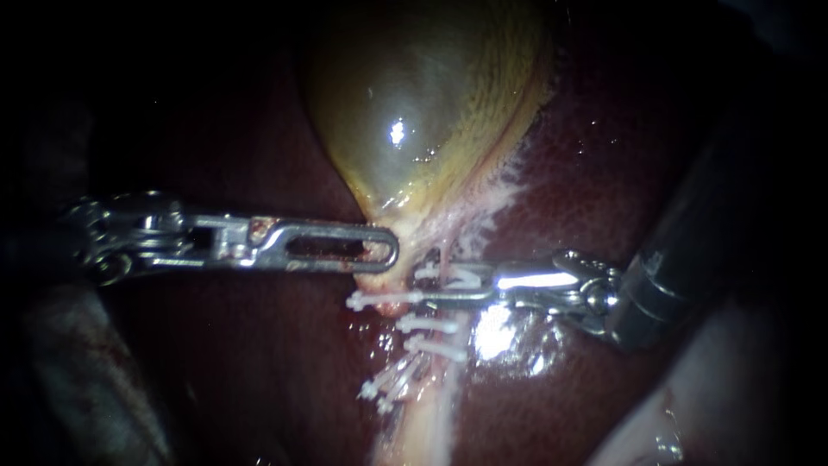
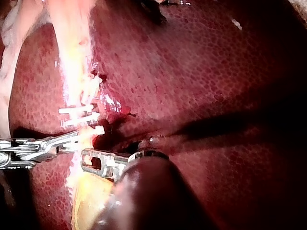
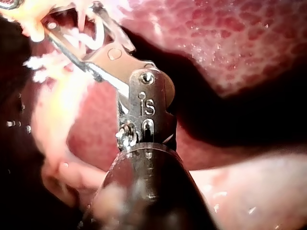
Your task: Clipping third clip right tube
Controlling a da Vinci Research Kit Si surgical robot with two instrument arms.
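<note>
**A:** One white V-shaped plastic clip (image 1: pixel 461 278) is loaded in the right instrument (image 1: pixel 424 283). Where does it sit against the thin pale pink tube (image 1: pixel 443 257)?

**B:** Right at it, just below the neck of the yellow-green glossy gallbladder (image 1: pixel 423 103). The jaws stand partly apart with the clip carried between them. In the right wrist view, pale tissue lies inside that gap. I cannot tell whether the whole tube is in.

**A:** Is it the right tube?

**B:** I judge so, since it is the strand nearer that instrument. The strands run close together, though.

**A:** What is around it?

**B:** Several closed white clips (image 1: pixel 429 324) lie just beside and below the jaws. The left instrument (image 1: pixel 384 252), with slotted silver jaws, is clamped on the gallbladder's neck. The dark red mottled liver (image 1: pixel 604 173) lies on every side.

**A:** How do we close well?

**B:** First see both clip tips pass the tube's far edge. Set the clip square across the tube and clear of its neighbours, so that nothing snags. Let the left instrument hold the neck taut. Then squeeze steadily, without twisting or dragging.
</note>
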